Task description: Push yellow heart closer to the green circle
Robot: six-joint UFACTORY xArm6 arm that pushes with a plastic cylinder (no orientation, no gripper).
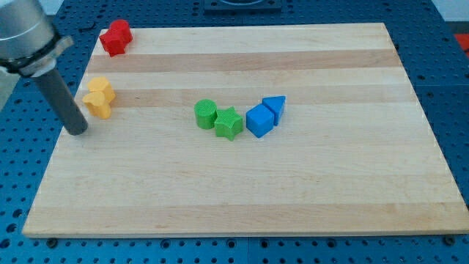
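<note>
The yellow heart (97, 104) lies near the board's left edge, with a second yellow block (100, 87) touching it just above. The green circle (206, 114) sits near the board's middle, well to the right of the heart. My tip (77, 131) rests on the board just left of and slightly below the yellow heart, a small gap apart from it.
A green star (229, 123) touches the green circle on its right. A blue cube (259, 119) and a blue triangle (275, 106) lie just right of the star. A red block (116, 37) sits at the top left corner. The wooden board (242, 191) has blue table around it.
</note>
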